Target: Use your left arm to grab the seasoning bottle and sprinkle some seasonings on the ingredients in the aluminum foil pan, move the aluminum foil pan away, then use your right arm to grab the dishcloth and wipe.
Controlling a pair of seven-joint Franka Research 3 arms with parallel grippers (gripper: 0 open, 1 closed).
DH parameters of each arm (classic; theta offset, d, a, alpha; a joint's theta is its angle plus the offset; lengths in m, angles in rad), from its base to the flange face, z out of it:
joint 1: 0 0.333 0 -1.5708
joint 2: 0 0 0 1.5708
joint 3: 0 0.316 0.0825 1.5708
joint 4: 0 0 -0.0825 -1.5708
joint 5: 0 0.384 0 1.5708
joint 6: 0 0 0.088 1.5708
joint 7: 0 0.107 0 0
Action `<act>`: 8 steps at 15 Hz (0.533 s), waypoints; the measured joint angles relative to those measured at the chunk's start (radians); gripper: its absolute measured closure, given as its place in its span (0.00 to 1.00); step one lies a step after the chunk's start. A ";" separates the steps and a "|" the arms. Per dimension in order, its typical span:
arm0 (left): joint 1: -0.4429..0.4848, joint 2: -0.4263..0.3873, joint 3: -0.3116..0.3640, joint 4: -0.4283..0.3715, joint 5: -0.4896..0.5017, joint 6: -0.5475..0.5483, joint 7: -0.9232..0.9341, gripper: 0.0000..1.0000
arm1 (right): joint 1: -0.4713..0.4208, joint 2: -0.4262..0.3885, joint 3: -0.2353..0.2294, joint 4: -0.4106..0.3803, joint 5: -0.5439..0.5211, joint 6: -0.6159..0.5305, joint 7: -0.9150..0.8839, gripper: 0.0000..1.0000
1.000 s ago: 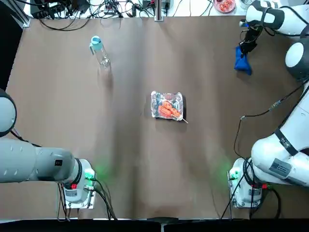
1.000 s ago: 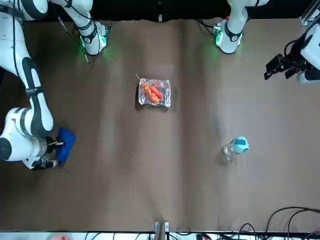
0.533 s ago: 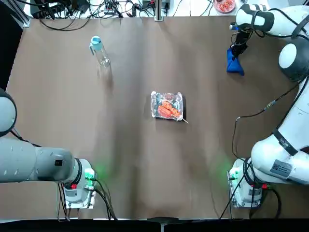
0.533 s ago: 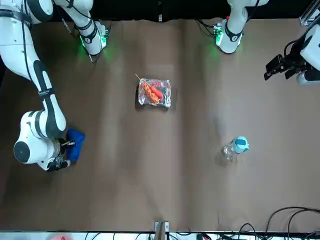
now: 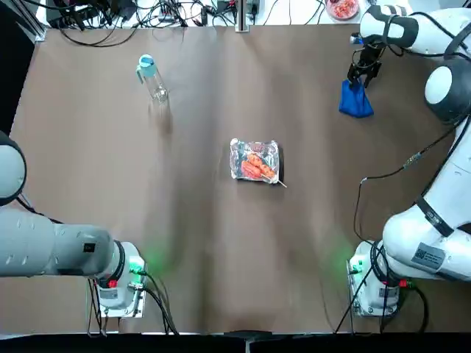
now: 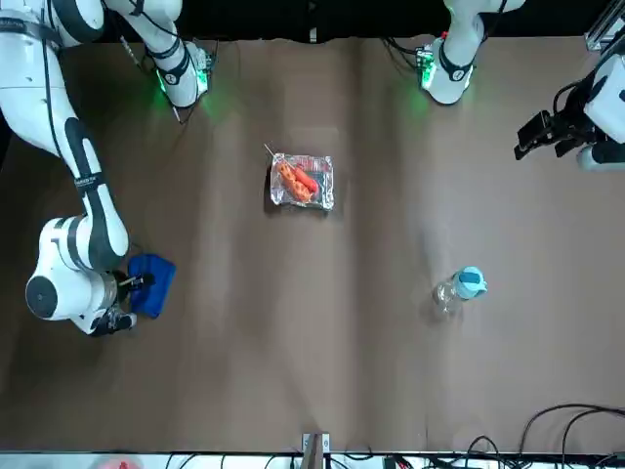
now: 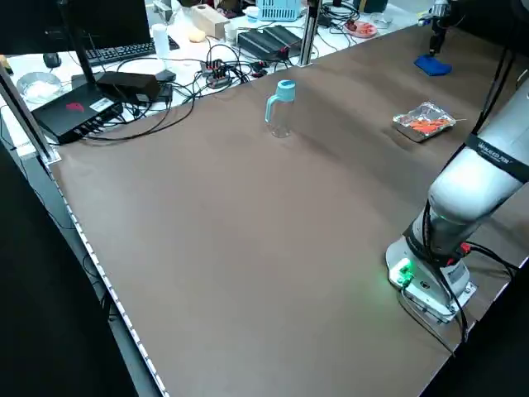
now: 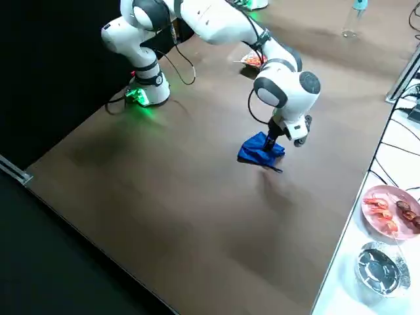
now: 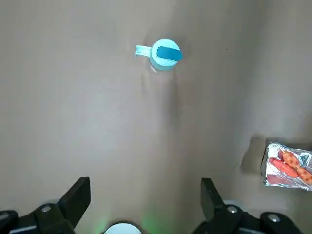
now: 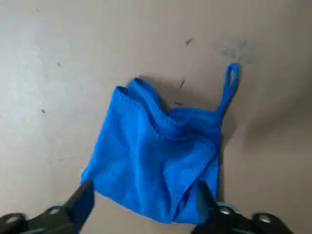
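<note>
The blue dishcloth lies crumpled on the table at the far right. My right gripper hovers just over it, open, one finger on each side of the cloth. The aluminum foil pan sits mid-table with the orange-red ingredients and a skewer stick in it. At the far left the seasoning bottle stands upright, blue cap on. High at the table's left side, away from the bottle, my left gripper is open and holds nothing.
Cables and a metal post line the far edge. A pink plate of food and a metal bowl rest on the white bench beyond it. Both green-lit arm bases stand at the near edge.
My right gripper carried the dishcloth a short way in from the table's right edge. The cloth hung bunched from the gripper before; it now lies on the table with the fingers open over it.
</note>
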 joint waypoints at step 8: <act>0.000 0.001 0.000 0.001 0.000 0.003 0.000 0.00 | 0.020 -0.281 0.024 0.036 0.001 -0.076 -0.003 0.00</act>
